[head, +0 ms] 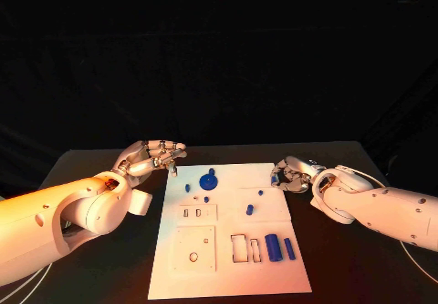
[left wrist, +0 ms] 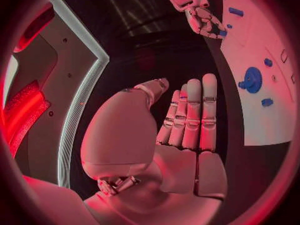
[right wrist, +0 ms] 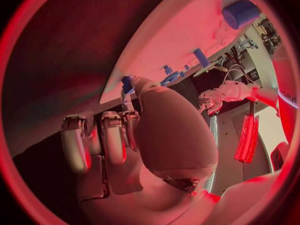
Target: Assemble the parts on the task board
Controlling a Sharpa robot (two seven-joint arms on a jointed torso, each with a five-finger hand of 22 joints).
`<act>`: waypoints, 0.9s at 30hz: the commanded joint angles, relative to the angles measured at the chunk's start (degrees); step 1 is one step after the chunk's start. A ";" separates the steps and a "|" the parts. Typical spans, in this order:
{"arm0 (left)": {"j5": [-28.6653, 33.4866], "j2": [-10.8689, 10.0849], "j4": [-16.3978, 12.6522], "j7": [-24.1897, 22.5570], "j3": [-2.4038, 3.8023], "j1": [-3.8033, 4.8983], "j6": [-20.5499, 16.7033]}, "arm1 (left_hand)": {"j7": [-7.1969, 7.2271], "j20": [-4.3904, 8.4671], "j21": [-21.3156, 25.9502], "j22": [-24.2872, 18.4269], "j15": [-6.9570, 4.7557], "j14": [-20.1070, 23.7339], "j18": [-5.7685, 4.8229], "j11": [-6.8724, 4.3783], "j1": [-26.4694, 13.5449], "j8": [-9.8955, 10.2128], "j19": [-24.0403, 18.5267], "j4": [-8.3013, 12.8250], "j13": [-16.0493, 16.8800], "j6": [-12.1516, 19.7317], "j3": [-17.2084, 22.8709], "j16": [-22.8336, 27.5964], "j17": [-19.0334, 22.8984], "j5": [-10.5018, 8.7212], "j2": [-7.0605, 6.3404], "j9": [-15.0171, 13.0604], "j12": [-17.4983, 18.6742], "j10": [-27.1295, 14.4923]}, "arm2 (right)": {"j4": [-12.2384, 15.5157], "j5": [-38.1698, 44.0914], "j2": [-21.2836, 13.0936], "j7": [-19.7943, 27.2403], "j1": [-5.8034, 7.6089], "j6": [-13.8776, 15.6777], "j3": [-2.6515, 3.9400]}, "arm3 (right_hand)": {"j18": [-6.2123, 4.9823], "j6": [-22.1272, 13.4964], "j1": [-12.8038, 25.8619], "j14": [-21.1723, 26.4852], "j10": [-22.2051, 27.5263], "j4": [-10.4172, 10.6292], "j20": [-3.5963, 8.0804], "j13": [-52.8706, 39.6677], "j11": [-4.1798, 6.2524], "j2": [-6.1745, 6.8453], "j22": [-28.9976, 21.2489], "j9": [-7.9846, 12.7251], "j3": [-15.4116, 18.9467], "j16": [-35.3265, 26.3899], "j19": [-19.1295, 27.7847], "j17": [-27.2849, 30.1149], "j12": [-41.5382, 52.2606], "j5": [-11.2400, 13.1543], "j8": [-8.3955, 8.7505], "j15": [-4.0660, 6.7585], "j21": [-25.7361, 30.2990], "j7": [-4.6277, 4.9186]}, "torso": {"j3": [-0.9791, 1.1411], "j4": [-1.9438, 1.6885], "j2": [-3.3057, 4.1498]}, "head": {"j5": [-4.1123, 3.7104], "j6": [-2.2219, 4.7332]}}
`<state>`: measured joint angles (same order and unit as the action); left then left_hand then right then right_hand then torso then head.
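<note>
The task board [head: 228, 278] lies mid-table, blue parts [head: 272, 244] scattered on it, while the left hand [head: 150, 158] hovers unclenched, holding nothing, and the right hand [head: 294, 174] pinches a small blue part [head: 275, 180], likely for insertion.

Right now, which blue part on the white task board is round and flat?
The blue round disc near the board's far edge; the other blue parts are small pegs or long cylinders.

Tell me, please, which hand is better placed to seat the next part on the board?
Probably the right hand: it pinches a small blue part at the task board's right edge, while the left hand holds nothing beside the far left corner.
</note>
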<state>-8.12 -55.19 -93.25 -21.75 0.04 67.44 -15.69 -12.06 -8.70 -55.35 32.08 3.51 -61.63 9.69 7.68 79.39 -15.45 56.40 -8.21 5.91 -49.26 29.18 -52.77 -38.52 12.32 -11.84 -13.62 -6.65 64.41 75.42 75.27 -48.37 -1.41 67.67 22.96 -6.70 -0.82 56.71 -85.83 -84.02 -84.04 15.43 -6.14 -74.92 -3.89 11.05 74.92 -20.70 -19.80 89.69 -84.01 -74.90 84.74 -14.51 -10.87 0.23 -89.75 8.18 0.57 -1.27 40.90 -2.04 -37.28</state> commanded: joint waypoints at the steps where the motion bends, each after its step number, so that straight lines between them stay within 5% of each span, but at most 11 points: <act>1: -0.04 0.04 -0.11 -0.34 0.04 0.06 0.81 | 0.06 -0.03 -0.13 0.07 -0.13 0.33 0.86 0.13 -0.18 -0.06 -0.26 -0.06 0.07 0.46 0.32 -0.19 0.07 -0.26 0.26 -0.07 -0.06 -0.39 | 0.40 1.35 0.08 -1.42 -0.20 0.86 -0.12 | 0.82 0.38 -0.05 -5.98 -2.00 -0.09 0.39 -10.90 0.50 -0.53 15.08 -0.17 -0.49 0.31 -5.99 -15.10 0.21 0.05 -0.29 0.29 -0.25 -0.12 | 0.02 0.01 -0.01 | 0.02 -0.09; 9: -0.04 0.12 0.02 -0.32 0.04 0.06 0.83 | 0.06 -0.03 -0.13 0.07 -0.13 0.33 0.86 0.13 -0.18 -0.06 -0.26 -0.06 0.07 0.46 0.32 -0.19 0.07 -0.26 0.26 -0.07 -0.06 -0.39 | 3.68 0.69 -0.93 -6.36 0.18 4.31 0.00 | 0.82 0.73 0.01 -5.98 -2.38 -0.51 0.58 -11.25 0.71 -1.00 15.08 -0.33 -1.46 0.31 -5.99 -15.10 0.63 -0.83 -0.61 0.47 -0.25 -0.32 | -0.05 -0.05 -0.08 | 0.08 -0.21; 18: -0.04 0.36 0.34 -0.26 0.04 0.06 0.81 | 0.06 -0.03 -0.13 0.07 -0.13 0.33 0.86 0.13 -0.18 -0.06 -0.26 -0.06 0.07 0.46 0.32 -0.19 0.07 -0.26 0.26 -0.07 -0.06 -0.39 | 9.86 0.09 -1.55 -11.22 2.34 5.91 0.18 | 0.82 0.90 -0.24 -5.98 -2.39 -1.24 0.75 -11.19 0.89 -1.25 15.08 -0.47 -2.27 0.31 -5.99 -15.10 0.56 -1.17 -0.82 0.64 -0.25 -0.47 | -0.09 0.03 -0.14 | 0.46 -0.49; 27: -0.33 0.92 0.98 -0.03 0.03 0.06 0.66 | 0.07 -0.04 -0.30 0.16 -0.11 0.36 0.86 0.13 -0.33 -0.10 -0.40 -0.03 0.11 0.45 0.36 -0.26 0.13 -0.28 0.22 -0.13 -0.11 -0.35 | 15.56 3.11 2.16 -17.52 3.17 5.66 0.20 | 0.82 1.03 -0.19 -5.98 -2.54 -1.46 0.81 -11.33 0.93 -1.30 15.08 -0.54 -2.53 0.31 -5.99 -15.10 0.71 -1.33 -0.94 0.68 -0.25 -0.51 | -0.20 0.04 -0.41 | 2.28 -1.29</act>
<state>-8.12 -54.50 -92.33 -21.67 0.04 67.44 -15.69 -12.06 -8.72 -55.41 32.19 3.51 -61.63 9.70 7.68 79.35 -15.45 56.39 -8.21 5.93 -49.26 29.18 -52.80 -38.44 12.32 -11.84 -13.70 -6.65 64.41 90.24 76.20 -46.78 -14.68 70.82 28.31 -6.50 -0.81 57.24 -85.88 -84.03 -84.04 13.97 -5.73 -74.91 -3.48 10.33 74.90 -21.17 -21.99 89.69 -84.01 -74.94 85.35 -15.66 -11.52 0.64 -89.75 7.65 0.44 -1.17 40.63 -0.23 -38.36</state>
